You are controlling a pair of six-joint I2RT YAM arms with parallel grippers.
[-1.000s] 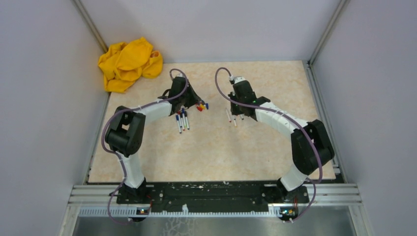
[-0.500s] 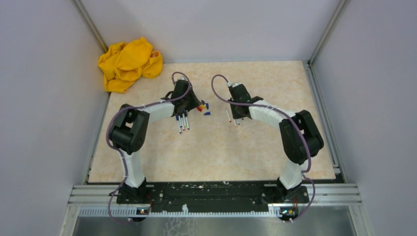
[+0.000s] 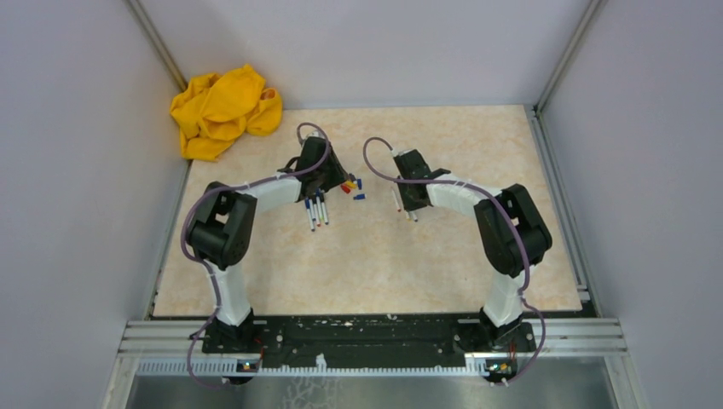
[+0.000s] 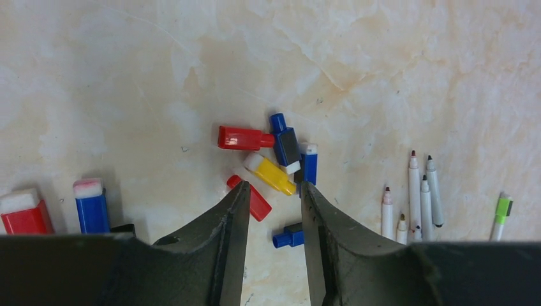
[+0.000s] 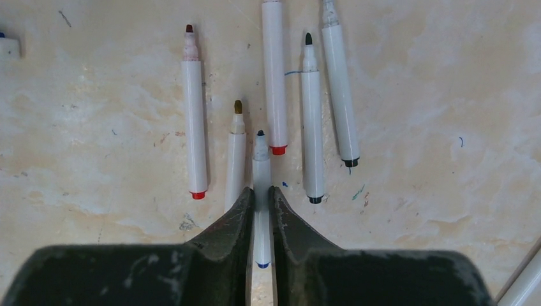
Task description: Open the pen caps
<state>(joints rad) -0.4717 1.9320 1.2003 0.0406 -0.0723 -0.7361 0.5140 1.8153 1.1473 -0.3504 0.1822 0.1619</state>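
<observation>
My right gripper point(image 5: 261, 190) is pinched nearly shut on the blue pen point(image 5: 261, 159). Its barrel runs straight out between the fingers and its tip is bare, so that one is already uncapped. To either side of the fingers and just ahead of them lie the other uncapped pens point(image 5: 311, 127), roughly parallel on the table point(image 5: 446, 95). My left gripper point(image 4: 274, 186) stands partly open with nothing in it. The loose pen caps point(image 4: 271, 173), red, yellow and blue, are heaped just ahead of its fingertips, and one small blue cap point(image 4: 290, 236) lies on the table under the gap between the fingers. I read this as the tail end of one uncapping: the cap is down with the heap, and the pen is waiting to be set with its row. The next move, as I judge it, is to lower the right hand, open it and leave the blue pen beside its neighbours without nudging them. Then both hands go to a pen that still has its cap. A red cap point(image 4: 22, 213) and another blue one point(image 4: 92, 207) sit to the left of the left fingers, cut off by the gripper body. I cannot tell whether pens are still in them. From above, a cluster of pens point(image 3: 316, 210) lies just on the near side of the left gripper, which is where I would look.
</observation>
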